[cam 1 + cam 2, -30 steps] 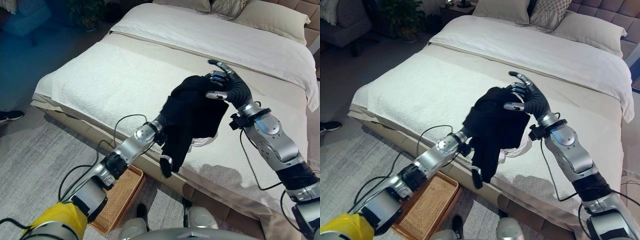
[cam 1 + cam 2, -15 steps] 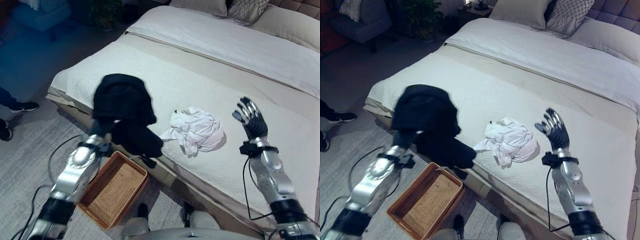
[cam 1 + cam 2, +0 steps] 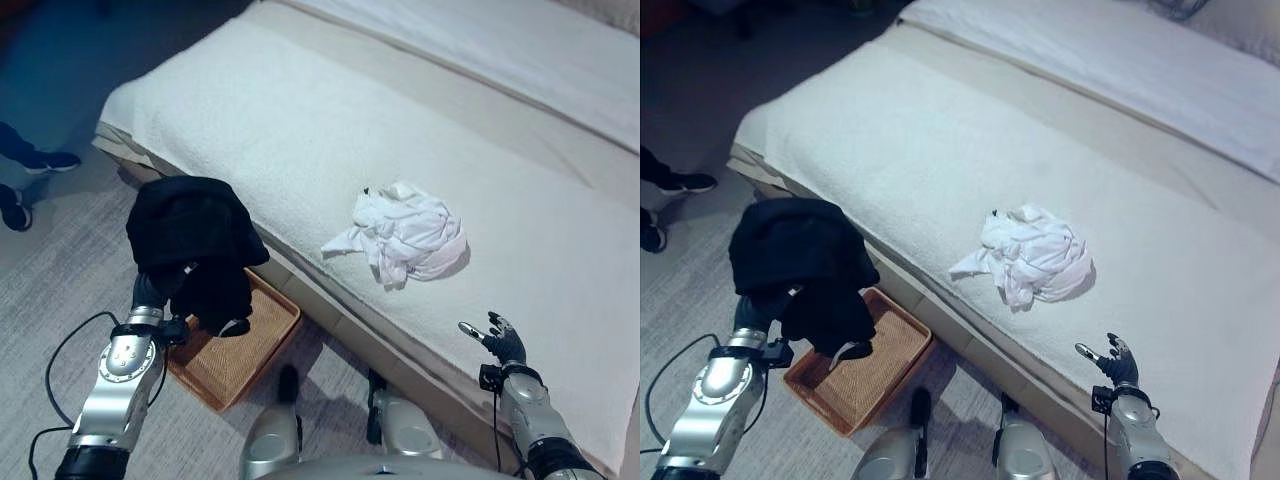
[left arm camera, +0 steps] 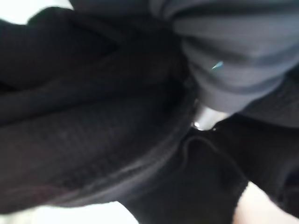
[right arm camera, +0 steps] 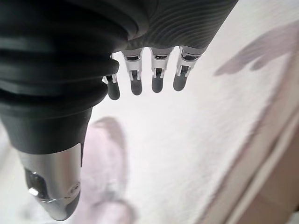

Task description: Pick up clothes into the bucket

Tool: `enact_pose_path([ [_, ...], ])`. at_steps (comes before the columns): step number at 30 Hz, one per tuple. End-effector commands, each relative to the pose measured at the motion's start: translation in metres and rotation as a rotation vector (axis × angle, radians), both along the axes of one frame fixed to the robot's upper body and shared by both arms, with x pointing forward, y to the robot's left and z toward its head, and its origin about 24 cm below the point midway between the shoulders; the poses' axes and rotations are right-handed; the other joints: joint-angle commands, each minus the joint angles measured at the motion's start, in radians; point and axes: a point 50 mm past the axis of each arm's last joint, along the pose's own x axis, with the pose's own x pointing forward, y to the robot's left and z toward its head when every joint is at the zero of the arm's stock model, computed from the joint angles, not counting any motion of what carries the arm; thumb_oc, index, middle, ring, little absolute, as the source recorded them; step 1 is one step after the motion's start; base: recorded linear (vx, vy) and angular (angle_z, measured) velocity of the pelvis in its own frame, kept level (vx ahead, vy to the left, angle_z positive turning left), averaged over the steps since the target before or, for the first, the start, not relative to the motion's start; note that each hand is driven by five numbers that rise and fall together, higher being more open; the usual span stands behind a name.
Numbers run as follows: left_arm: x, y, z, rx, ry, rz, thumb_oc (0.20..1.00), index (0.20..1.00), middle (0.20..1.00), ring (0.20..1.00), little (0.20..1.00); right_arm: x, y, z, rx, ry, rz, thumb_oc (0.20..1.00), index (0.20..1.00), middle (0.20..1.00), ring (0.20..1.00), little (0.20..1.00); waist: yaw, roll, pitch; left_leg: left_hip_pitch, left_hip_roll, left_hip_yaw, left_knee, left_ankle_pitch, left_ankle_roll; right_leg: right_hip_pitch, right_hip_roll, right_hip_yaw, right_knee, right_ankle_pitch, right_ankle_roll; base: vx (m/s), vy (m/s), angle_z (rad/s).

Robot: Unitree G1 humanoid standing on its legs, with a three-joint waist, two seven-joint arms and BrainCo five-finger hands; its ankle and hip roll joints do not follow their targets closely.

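Basket (image 3: 865, 375) beside the bed (image 3: 300, 130) is unfilled: your left hand's fingers are hidden under the black garment (image 3: 190, 230) above it, white clothes (image 3: 405, 232) remain near the bed's front edge, right hand (image 3: 1118, 362) spread and free.

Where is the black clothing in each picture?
Left eye view: the black garment is at the lower left, draped over the left hand, above the wicker basket on the floor.
Right eye view: at the left, above the same basket.
Left wrist view: very close, dark cloth across most of the picture.
Right wrist view: not in it; the right hand is over the white bed cover.
Shared landmark: the basket beside the bed.
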Motion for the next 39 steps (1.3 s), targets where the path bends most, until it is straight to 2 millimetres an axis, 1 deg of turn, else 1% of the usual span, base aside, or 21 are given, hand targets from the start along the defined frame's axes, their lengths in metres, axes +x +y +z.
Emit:
enact_pose_path([
  [1,0.009,0.000,0.017,0.030,-0.124,0.044,0.200,0.200,0.200,0.200,0.200,0.017,-0.005,0.022,-0.090,-0.098,0.024,1.000,1.000,1.000,1.000,1.000,-0.002,-0.023,-0.009,-0.102,-0.040,-0.009,0.111,-0.033,0.027,-0.045,-0.019,0.021,0.188,-0.126,0.010,-0.11,0.064,-0.02],
  [2,0.020,0.000,0.001,0.047,-0.065,0.089,0.200,0.200,0.200,0.200,0.200,0.024,-0.005,0.031,-0.120,-0.139,0.026,1.000,1.000,1.000,1.000,1.000,-0.013,-0.026,0.023,-0.146,-0.041,-0.013,0.141,-0.032,0.034,-0.097,-0.029,0.028,0.254,-0.147,0.004,-0.13,0.064,-0.01],
  [5,0.034,0.006,-0.008,0.156,-0.012,0.181,0.200,0.200,0.200,0.200,0.200,0.030,0.000,0.042,-0.115,-0.223,0.018,1.000,1.000,1.000,1.000,1.000,-0.036,-0.049,0.078,-0.225,-0.052,-0.015,0.212,-0.040,0.042,-0.181,-0.038,0.037,0.349,-0.173,-0.008,-0.13,0.047,0.19],
  [6,0.040,0.009,-0.004,0.252,-0.019,0.215,0.200,0.200,0.200,0.200,0.200,0.032,0.002,0.044,-0.108,-0.247,0.013,1.000,1.000,1.000,1.000,1.000,-0.042,-0.059,0.093,-0.258,-0.052,-0.010,0.241,-0.045,0.042,-0.205,-0.041,0.037,0.362,-0.175,-0.010,-0.17,0.013,0.05],
  [7,0.051,0.015,0.005,0.387,-0.038,0.253,0.200,0.200,0.200,0.200,0.200,0.039,0.009,0.056,-0.111,-0.322,0.030,1.000,1.000,1.000,1.000,1.000,-0.053,-0.078,0.124,-0.317,-0.049,-0.008,0.284,-0.049,0.040,-0.259,-0.038,0.041,0.383,-0.170,-0.011,-0.12,0.012,0.03],
  [10,0.058,0.021,0.013,0.454,-0.050,0.288,0.200,0.200,0.200,0.200,0.200,0.046,0.011,0.068,-0.123,-0.386,0.036,1.000,1.000,1.000,1.000,1.000,-0.058,-0.092,0.149,-0.386,-0.041,-0.004,0.330,-0.053,0.039,-0.325,-0.036,0.052,0.409,-0.166,-0.010,-0.11,0.020,-0.09],
  [11,0.063,0.030,0.023,0.537,-0.056,0.324,0.200,0.200,0.200,0.200,0.200,0.054,0.017,0.080,-0.156,-0.436,0.068,1.000,1.000,1.000,1.000,1.000,-0.065,-0.104,0.166,-0.449,-0.034,0.000,0.376,-0.061,0.040,-0.383,-0.032,0.060,0.432,-0.164,-0.009,-0.08,0.018,-0.16],
  [13,0.065,0.031,0.029,0.560,-0.075,0.325,0.200,0.200,0.200,0.200,0.200,0.058,0.018,0.087,-0.179,-0.453,0.095,1.000,1.000,1.000,1.000,1.000,-0.067,-0.107,0.166,-0.480,-0.032,-0.001,0.396,-0.067,0.039,-0.413,-0.030,0.063,0.443,-0.165,-0.010,-0.05,0.013,-0.18],
  [16,0.074,0.037,0.047,0.615,-0.115,0.364,0.200,0.200,0.200,0.200,0.200,0.072,0.022,0.115,-0.253,-0.552,0.166,1.000,1.000,1.000,1.000,1.000,-0.078,-0.112,0.166,-0.595,-0.028,0.004,0.474,-0.090,0.040,-0.522,-0.026,0.082,0.499,-0.169,-0.010,-0.03,0.019,-0.14],
  [17,0.074,0.039,0.049,0.617,-0.120,0.379,0.200,0.200,0.200,0.200,0.200,0.074,0.022,0.119,-0.268,-0.565,0.175,1.000,1.000,1.000,1.000,1.000,-0.079,-0.111,0.166,-0.603,-0.024,-0.001,0.499,-0.129,0.037,-0.530,-0.021,0.089,0.520,-0.200,-0.004,0.05,0.017,-0.21],
  [19,0.080,0.045,0.057,0.630,-0.122,0.420,0.200,0.200,0.200,0.200,0.200,0.080,0.029,0.131,-0.280,-0.614,0.205,1.000,1.000,1.000,1.000,1.000,-0.086,-0.110,0.166,-0.670,-0.020,0.000,0.537,-0.139,0.040,-0.598,-0.017,0.092,0.551,-0.203,-0.003,0.02,0.031,-0.06],
  [23,0.085,0.051,0.067,0.643,-0.131,0.454,0.200,0.200,0.200,0.200,0.200,0.087,0.038,0.141,-0.275,-0.660,0.233,1.000,1.000,1.000,1.000,1.000,-0.089,-0.112,0.166,-0.711,-0.017,-0.001,0.544,-0.139,0.040,-0.638,-0.016,0.088,0.551,-0.201,-0.002,0.00,0.009,-0.07],
  [26,0.084,0.055,0.076,0.605,-0.171,0.498,0.200,0.200,0.200,0.200,0.200,0.089,0.044,0.146,-0.283,-0.685,0.252,1.000,1.000,1.000,1.000,1.000,-0.086,-0.111,0.166,-0.726,-0.017,-0.003,0.532,-0.135,0.037,-0.660,-0.014,0.084,0.542,-0.197,-0.001,0.01,-0.010,-0.07],
  [27,0.081,0.061,0.075,0.501,-0.191,0.545,0.200,0.200,0.200,0.200,0.200,0.090,0.046,0.145,-0.288,-0.679,0.259,1.000,1.000,1.000,1.000,1.000,-0.084,-0.111,0.166,-0.725,-0.018,-0.003,0.518,-0.131,0.036,-0.661,-0.014,0.080,0.527,-0.193,0.000,0.00,0.000,0.00],
  [28,0.081,0.061,0.075,0.501,-0.191,0.546,0.200,0.200,0.200,0.200,0.200,0.090,0.046,0.145,-0.288,-0.680,0.259,1.000,1.000,1.000,1.000,1.000,-0.084,-0.111,0.166,-0.725,-0.018,-0.003,0.517,-0.131,0.036,-0.660,-0.014,0.080,0.526,-0.193,0.000,0.02,-0.017,0.05],
  [31,0.076,0.050,0.095,0.284,-0.386,0.543,0.200,0.200,0.200,0.200,0.200,0.090,0.045,0.140,-0.293,-0.661,0.244,1.000,1.000,1.000,1.000,1.000,-0.071,-0.099,0.166,-0.712,-0.024,-0.008,0.482,-0.121,0.034,-0.654,-0.016,0.077,0.501,-0.189,0.000,0.01,-0.003,0.01],
  [33,0.075,0.050,0.094,0.283,-0.385,0.545,0.200,0.200,0.200,0.200,0.200,0.090,0.045,0.140,-0.294,-0.660,0.246,1.000,1.000,1.000,1.000,1.000,-0.074,-0.099,0.166,-0.710,-0.024,-0.009,0.481,-0.121,0.034,-0.652,-0.016,0.077,0.500,-0.188,0.000,0.01,-0.011,0.02],
  [34,0.055,0.050,0.100,0.237,-0.488,0.564,0.200,0.200,0.200,0.200,0.200,0.085,0.039,0.135,-0.302,-0.639,0.221,1.000,1.000,1.000,1.000,1.000,-0.056,-0.086,0.166,-0.694,-0.031,-0.014,0.448,-0.114,0.029,-0.640,-0.019,0.072,0.476,-0.185,0.000,0.02,-0.021,0.04],
  [37,0.042,0.051,0.098,0.219,-0.523,0.599,0.200,0.200,0.200,0.200,0.200,0.083,0.036,0.130,-0.301,-0.622,0.207,1.000,1.000,1.000,1.000,1.000,-0.049,-0.079,0.166,-0.682,-0.033,-0.016,0.431,-0.110,0.028,-0.628,-0.021,0.067,0.465,-0.183,0.000,-0.02,-0.018,0.09],
  [38,0.031,0.055,0.104,0.219,-0.577,0.634,0.200,0.200,0.200,0.200,0.200,0.082,0.034,0.128,-0.300,-0.617,0.195,1.000,1.000,1.000,1.000,1.000,-0.040,-0.073,0.166,-0.695,-0.040,-0.013,0.413,-0.074,0.030,-0.640,-0.028,0.060,0.444,-0.151,-0.005,0.00,-0.011,0.07],
  [39,0.030,0.055,0.102,0.220,-0.571,0.635,0.200,0.200,0.200,0.200,0.200,0.082,0.034,0.127,-0.300,-0.612,0.197,1.000,1.000,1.000,1.000,1.000,-0.040,-0.071,0.166,-0.674,-0.038,-0.019,0.418,-0.105,0.027,-0.622,-0.023,0.065,0.453,-0.179,0.001,0.00,-0.020,0.05],
])
